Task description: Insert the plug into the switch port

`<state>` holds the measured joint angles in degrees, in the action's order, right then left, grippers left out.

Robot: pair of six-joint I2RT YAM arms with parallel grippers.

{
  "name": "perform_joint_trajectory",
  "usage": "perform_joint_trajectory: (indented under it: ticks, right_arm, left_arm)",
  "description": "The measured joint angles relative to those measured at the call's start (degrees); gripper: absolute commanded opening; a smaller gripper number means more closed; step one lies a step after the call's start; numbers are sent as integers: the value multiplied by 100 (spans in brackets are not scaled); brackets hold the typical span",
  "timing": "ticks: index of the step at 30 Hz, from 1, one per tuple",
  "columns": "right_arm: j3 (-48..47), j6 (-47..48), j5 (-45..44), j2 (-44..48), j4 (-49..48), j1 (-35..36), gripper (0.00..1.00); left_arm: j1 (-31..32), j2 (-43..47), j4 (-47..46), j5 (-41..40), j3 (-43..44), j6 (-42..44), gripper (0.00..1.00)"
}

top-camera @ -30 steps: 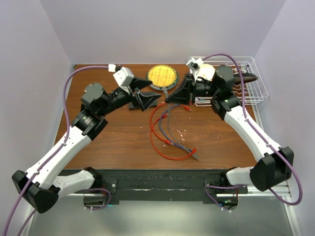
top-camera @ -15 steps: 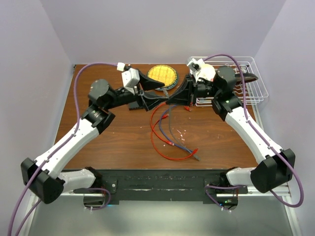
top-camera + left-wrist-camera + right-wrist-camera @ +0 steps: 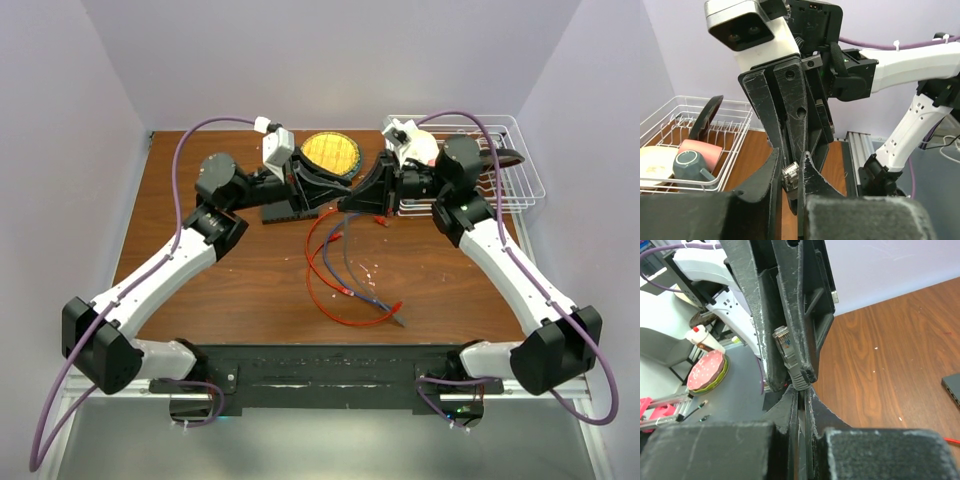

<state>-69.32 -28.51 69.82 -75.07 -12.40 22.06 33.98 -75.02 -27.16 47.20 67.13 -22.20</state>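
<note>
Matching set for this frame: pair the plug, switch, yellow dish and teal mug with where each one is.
1. plug
2. switch
3. yellow dish
4. teal mug

a. in the wire rack
b. held in jaws, off the table
c. on the table, partly hidden under the left arm
d. at the table's far edge

Pairs: 1-b, 2-c, 3-d, 4-a

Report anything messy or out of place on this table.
Red and grey cables lie in a loose tangle mid-table, with white specks scattered beside them. The left claw and right claw both pinch one plug in mid-air, clear of the switch.
</note>
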Motion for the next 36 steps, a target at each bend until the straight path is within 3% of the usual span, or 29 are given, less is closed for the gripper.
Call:
perform_joint_trajectory:
  ticks: [2,5,8,15,21,26,36]
  right_arm:
    - [2,68,-55,39,44,4,14]
    - [-87,293,-304,109,426,13,83]
    - [-361,708,-883,125,1174,44,98]
    - [-791,1259,-2524,402,2208,55,98]
    - [-780,1222,-3357,645,1980,203,97]
    - [-817,1172,-3746,293,1681,686,88]
    - [-907,973,-4223,-752,1331,1207,75]
  left_arm:
    - [0,-9,-52,-9,0,-129,0]
    - [0,-9,-59,-149,0,-291,0]
    - [0,15,11,-702,7,-437,0]
    - [2,404,1355,-3340,52,-907,0]
    - [0,645,2610,-5123,457,-1628,0]
    - [0,649,3163,-5678,577,-1993,0]
    - [0,643,3464,-5842,577,-2225,0]
